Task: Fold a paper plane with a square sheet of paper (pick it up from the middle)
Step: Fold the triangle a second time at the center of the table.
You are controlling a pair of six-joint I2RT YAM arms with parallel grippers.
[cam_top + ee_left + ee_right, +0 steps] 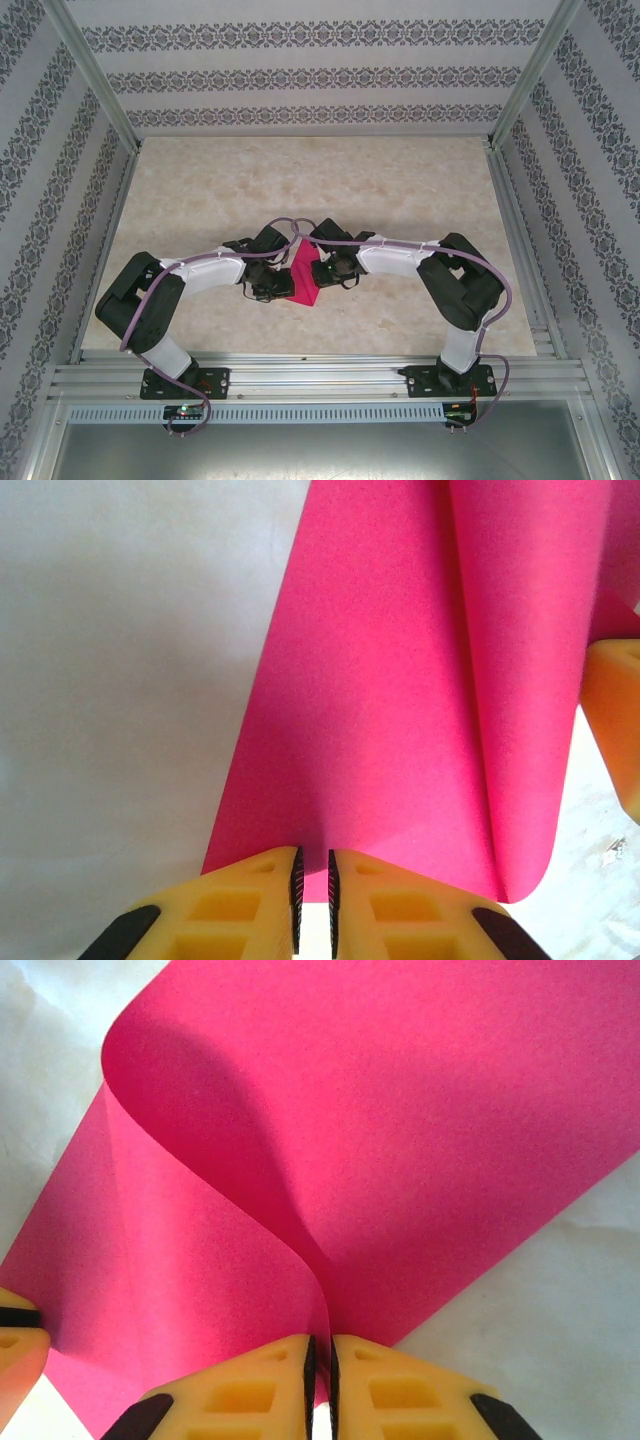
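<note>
Beige table [400, 190], right hand [321, 1352] clamped on curled sheet [380, 700], left hand still slightly open at its edge; half hidden overhead

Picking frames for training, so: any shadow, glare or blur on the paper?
Top external: even light, thin magenta-pink paper sheet sharp. Left wrist: pale table washed out at lower right. Right wrist: the sheet's curled flap throws a soft shadow on itself.

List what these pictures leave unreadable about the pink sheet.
Left wrist view: thin magenta-pink paper sheet cut off by the top edge; left gripper hides the strip under it.
Right wrist view: sheet runs off top and right edges; right gripper hides the pinched part.
Top external view: both grippers cover most of the sheet; outline and creases unreadable.
</note>
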